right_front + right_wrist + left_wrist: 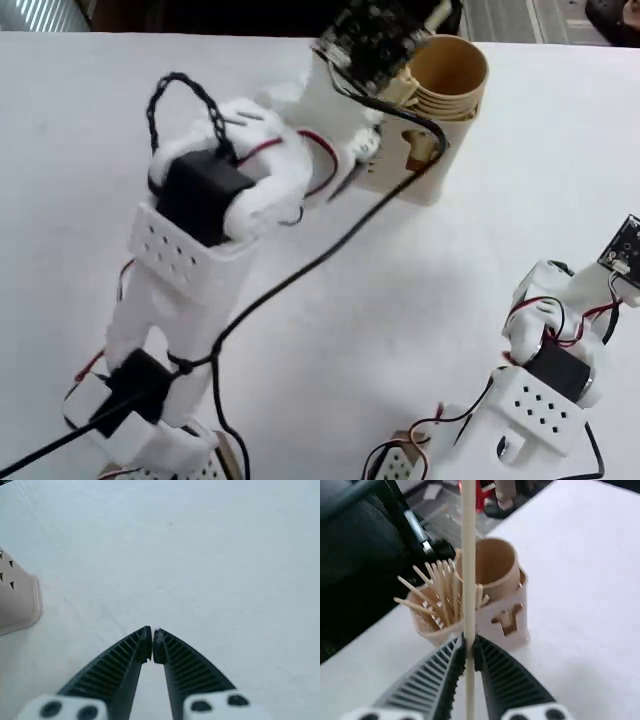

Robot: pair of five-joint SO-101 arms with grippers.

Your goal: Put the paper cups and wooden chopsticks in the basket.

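On the white desk (420,300) we see the basket (507,622) near the far edge, holding stacked paper cups (492,562) and a bundle of chopsticks (437,595). Our left tool (468,650) pinches a single chopstick (468,540) upright at the basket. Our right tool (152,642) sits closed, holding nothing, above the desk.

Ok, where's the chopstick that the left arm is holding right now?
The chopstick is pinched in the left gripper, at the far side of the table by the basket, which holds the paper cups and a bundle of chopsticks.
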